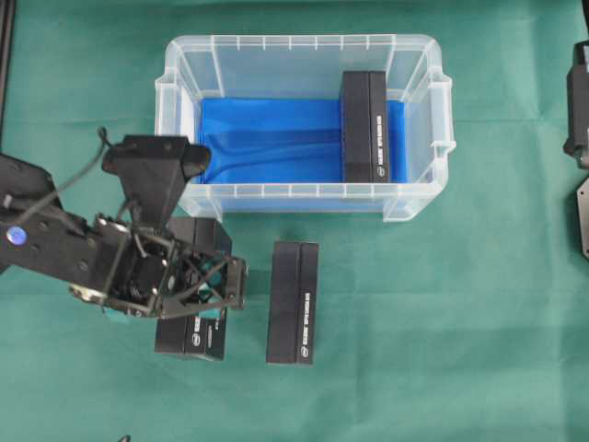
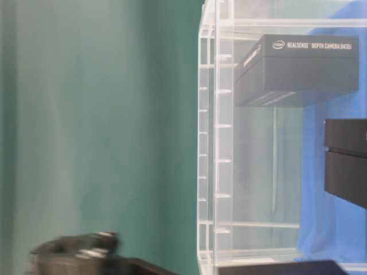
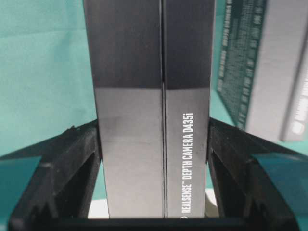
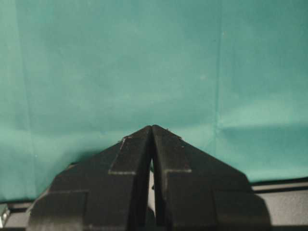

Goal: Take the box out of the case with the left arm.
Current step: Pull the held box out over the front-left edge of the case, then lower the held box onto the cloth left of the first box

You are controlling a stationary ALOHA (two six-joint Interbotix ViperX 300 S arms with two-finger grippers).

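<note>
The clear case point(image 1: 294, 42) with a blue lining stands at the back of the green cloth. One black box point(image 1: 365, 127) stands inside it against the right wall, and the table-level view shows it through the case wall point(image 2: 215, 143) as the box point(image 2: 298, 69). My left gripper point(image 1: 189, 295) is in front of the case, outside it, shut on another black box point(image 1: 195, 339) that sits low over the cloth. In the left wrist view both fingers point(image 3: 72, 159) press the sides of this box point(image 3: 154, 120). My right gripper point(image 4: 152, 130) is shut and empty over bare cloth.
A further black box point(image 1: 293, 302) lies on the cloth just right of the held one, and its labelled side shows in the left wrist view point(image 3: 260, 62). The right arm point(image 1: 580, 110) rests at the far right edge. The left arm point(image 2: 74, 252) shows blurred at the table-level view's bottom left.
</note>
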